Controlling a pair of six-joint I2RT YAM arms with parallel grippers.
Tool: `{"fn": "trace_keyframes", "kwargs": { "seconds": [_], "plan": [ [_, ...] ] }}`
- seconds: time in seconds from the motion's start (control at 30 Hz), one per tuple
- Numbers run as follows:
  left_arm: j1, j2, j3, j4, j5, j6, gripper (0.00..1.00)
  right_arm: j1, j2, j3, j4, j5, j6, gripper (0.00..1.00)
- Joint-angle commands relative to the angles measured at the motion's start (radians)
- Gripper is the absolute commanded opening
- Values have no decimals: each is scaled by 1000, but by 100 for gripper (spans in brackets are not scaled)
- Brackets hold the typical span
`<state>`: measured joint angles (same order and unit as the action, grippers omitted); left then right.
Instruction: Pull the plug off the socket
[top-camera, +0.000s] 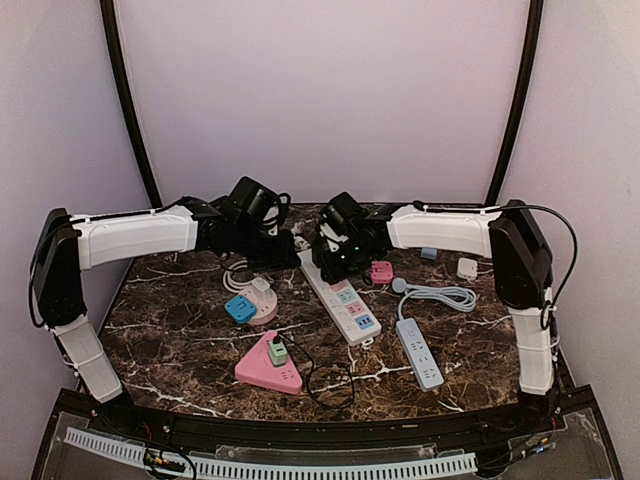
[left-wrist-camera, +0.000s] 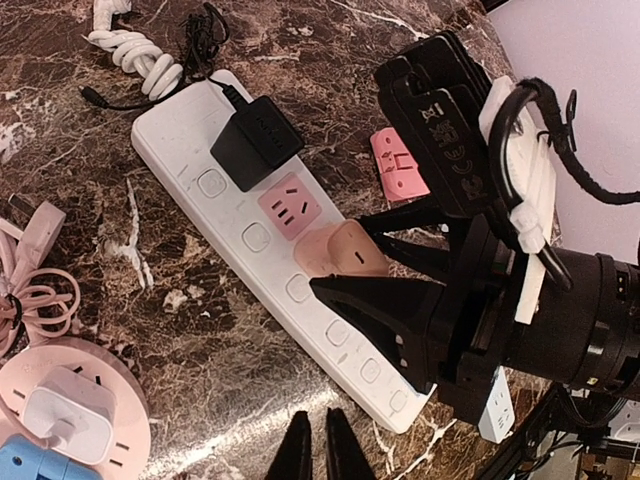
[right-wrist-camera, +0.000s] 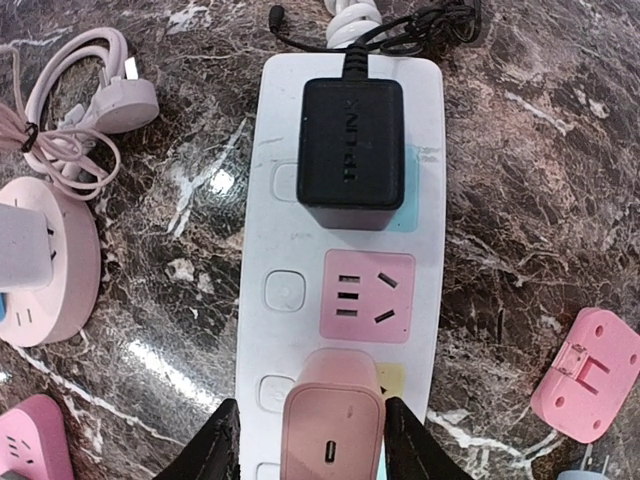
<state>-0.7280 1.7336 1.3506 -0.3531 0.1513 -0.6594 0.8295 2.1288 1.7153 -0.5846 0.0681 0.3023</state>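
Observation:
A long white power strip lies on the marble table, also in the top view. A pink plug sits in it beside a yellow socket, below an empty pink socket. A black adapter is plugged in at the cable end. My right gripper straddles the pink plug. Its right finger touches the plug, and a gap shows on the left. The left wrist view shows the plug between those fingers. My left gripper is shut and empty, above the table beside the strip.
A round pink socket with a white and a blue plug lies left of the strip. A pink triangular socket holds a green plug. A grey-white strip, a small pink adapter and a white cube lie to the right.

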Motion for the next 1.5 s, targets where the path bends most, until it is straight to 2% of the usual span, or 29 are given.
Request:
{"fn": "trace_keyframes", "kwargs": {
  "seconds": [0.0, 0.17, 0.27, 0.5, 0.7, 1.17, 1.47],
  "plan": [
    [6, 1, 12, 9, 30, -4, 6, 10, 11, 14, -20, 51, 1, 41],
    [6, 30, 18, 40, 68, -25, 6, 17, 11, -1, -20, 60, 6, 31],
    [5, 48, 15, 73, 113, -57, 6, 20, 9, -9, -18, 63, 7, 28],
    [6, 105, 19, 121, 163, -101, 6, 39, -44, -46, -41, 83, 38, 12],
    [3, 153, 31, 137, 194, -118, 6, 72, -110, -111, -60, 90, 84, 9],
    [-46, 262, 81, 147, 200, -134, 5, 118, -227, -275, -44, 84, 198, 9],
    [-65, 299, 86, 147, 202, -133, 5, 123, -215, -281, -29, 88, 192, 27]
  ]
}}
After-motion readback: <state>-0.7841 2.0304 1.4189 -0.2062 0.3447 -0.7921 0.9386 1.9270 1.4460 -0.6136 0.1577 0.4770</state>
